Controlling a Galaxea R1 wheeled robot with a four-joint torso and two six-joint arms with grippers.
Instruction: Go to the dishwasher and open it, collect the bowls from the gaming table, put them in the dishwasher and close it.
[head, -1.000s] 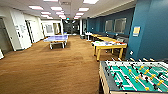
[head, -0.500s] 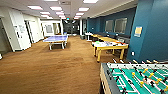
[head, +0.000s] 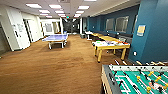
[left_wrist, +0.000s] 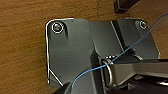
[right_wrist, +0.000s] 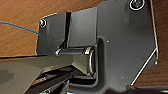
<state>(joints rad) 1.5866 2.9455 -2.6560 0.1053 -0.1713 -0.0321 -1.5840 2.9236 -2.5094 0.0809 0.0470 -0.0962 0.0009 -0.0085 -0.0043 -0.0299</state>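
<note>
Since a second ago the whole head view has shifted only slightly, and nothing in the room has changed place. Both wrist cameras look down past dark robot plates at brown wood-grain carpet (left_wrist: 22, 50); whether either gripper's fingers are spread or pressed together cannot be told. One white-topped gaming table with a pale yellow edge (head: 111, 46) stands ahead to the right with small items too blurred to count, one blue table-tennis table (head: 56, 38) farther left, one green-field table-football table (head: 136, 78) nearest.

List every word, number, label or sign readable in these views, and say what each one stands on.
No text can be read.
Pale yellow notice on the blue wall: too blurred to read.
Papers on the white wall at left: too blurred to read.
Small green ceiling sign far down the room: wording too small to read.
Wrist views: no text on the dark plates.
</note>
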